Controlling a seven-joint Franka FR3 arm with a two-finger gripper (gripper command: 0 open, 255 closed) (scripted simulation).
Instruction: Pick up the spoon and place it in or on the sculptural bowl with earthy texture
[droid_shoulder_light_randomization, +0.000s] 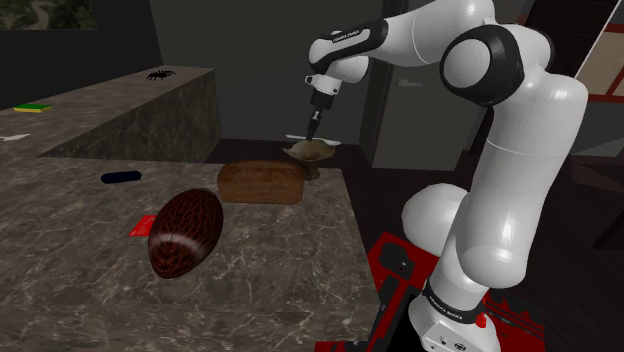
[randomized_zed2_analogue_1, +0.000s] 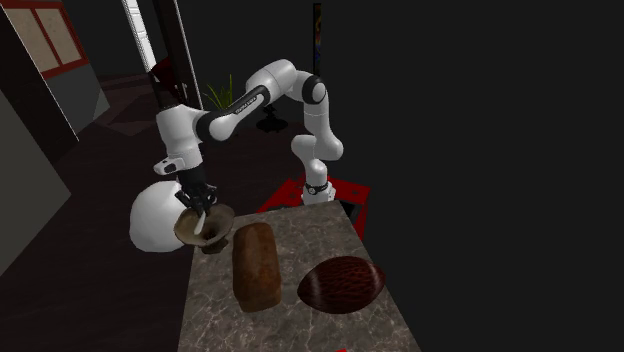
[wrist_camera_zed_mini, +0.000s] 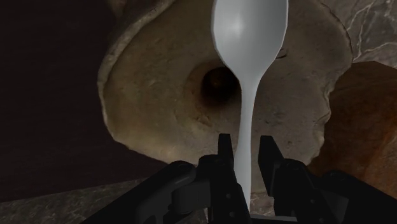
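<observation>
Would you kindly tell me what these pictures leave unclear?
Wrist view: white spoon, its tip cut off by the edge, its handle end hidden by the black hand.
Shoulder view: flat red thing, mostly hidden by the dark-red oval object.
Shoulder view: small black shape, too small to identify.

The spoon (wrist_camera_zed_mini: 248, 83) is recorded as plain white and smooth, with an oval head and a slim handle. It is clasped by the handle between the fingers of the gripper (wrist_camera_zed_mini: 245, 140), with the head pointed away from the gripper and hung over the bowl's interior. The sculptural bowl (wrist_camera_zed_mini: 159, 95) is noted as tan and rough-surfaced, with an irregular, wavy rim and a dark hollow at its centre. It is set upright at a corner of the tabletop (droid_shoulder_light_randomization: 280, 260), beside the edge.
</observation>
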